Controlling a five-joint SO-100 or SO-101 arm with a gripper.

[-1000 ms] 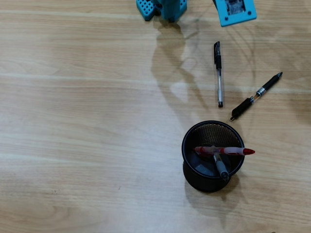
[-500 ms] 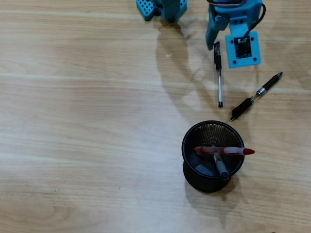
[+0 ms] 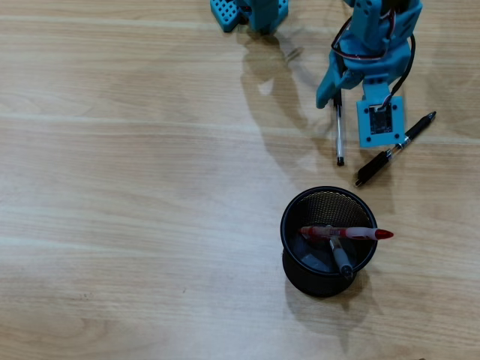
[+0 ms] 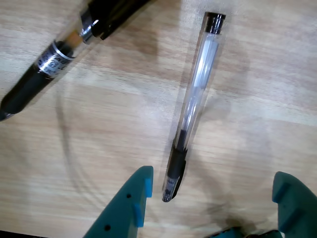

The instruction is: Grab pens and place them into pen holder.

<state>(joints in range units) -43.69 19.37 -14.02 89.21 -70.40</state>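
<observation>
In the overhead view my blue gripper (image 3: 346, 91) hangs over the capped end of the clear pen with a black cap (image 3: 339, 135), which lies flat on the table. The wrist view shows that pen (image 4: 195, 94) running away from the open gripper (image 4: 213, 196), its cap just inside the left finger (image 4: 134, 201) and touching neither finger. The black pen with a silver band (image 3: 392, 151) lies beside it, seen at the upper left of the wrist view (image 4: 54, 59). The black mesh pen holder (image 3: 294, 259) stands nearer the picture's bottom, holding a red pen (image 3: 349, 233) and a grey pen (image 3: 340, 259).
The arm's blue base (image 3: 251, 11) sits at the top edge of the wooden table. A blue camera block (image 3: 380, 124) on the wrist overlaps the space between the two loose pens.
The arm has come down the overhead picture from the top edge and now covers the clear pen's capped end. The pens and the holder have not moved.
</observation>
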